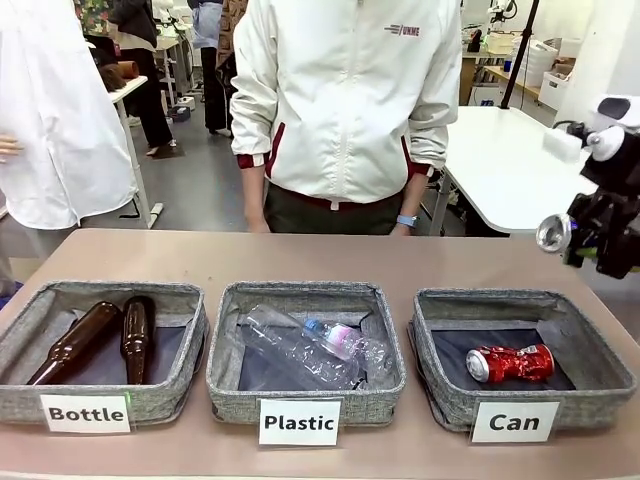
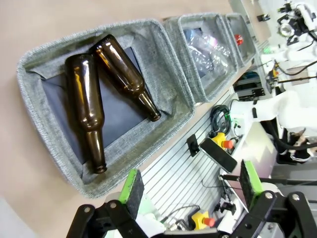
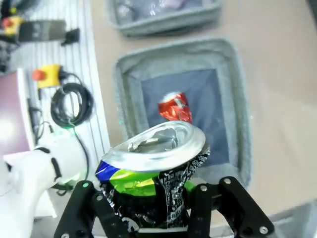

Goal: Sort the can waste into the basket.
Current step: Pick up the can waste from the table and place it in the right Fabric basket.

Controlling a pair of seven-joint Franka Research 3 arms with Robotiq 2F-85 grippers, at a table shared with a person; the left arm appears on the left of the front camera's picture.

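The right gripper (image 3: 158, 208) is clamped on the black can (image 3: 153, 173), a crushed drink can with green-yellow marks. Its silver top tilts toward the camera, and the black fingers press in on its sides from left and right. In the front view this gripper (image 1: 600, 235) hangs at the right edge of the table, with the can's silver end (image 1: 552, 233) poking out on its left side.

Straight beyond the held can in the right wrist view, below the fingers, lies the basket (image 3: 230, 74), grey fabric with a dark lining. The red can (image 3: 174, 107) rests on that lining, just past the black can's rim and apart from it. In the front view the same basket (image 1: 595, 375) carries a white card reading "Can" (image 1: 515, 422), and the red can (image 1: 510, 363) lies on its side near the middle, lower than the gripper and to its left.

The left gripper (image 2: 190, 191) is spread wide, green pads (image 2: 132, 187) well apart with nothing between them. Ahead of it and to the left sits the "Bottle" basket (image 2: 168, 74), with two brown glass bottles (image 2: 89, 109) lying side by side inside. Farther on is the "Plastic" basket (image 2: 185, 59) holding clear plastic bottles (image 2: 208, 49).

A person in a white jacket (image 1: 345, 100) stands at the far side of the table (image 1: 300, 260).
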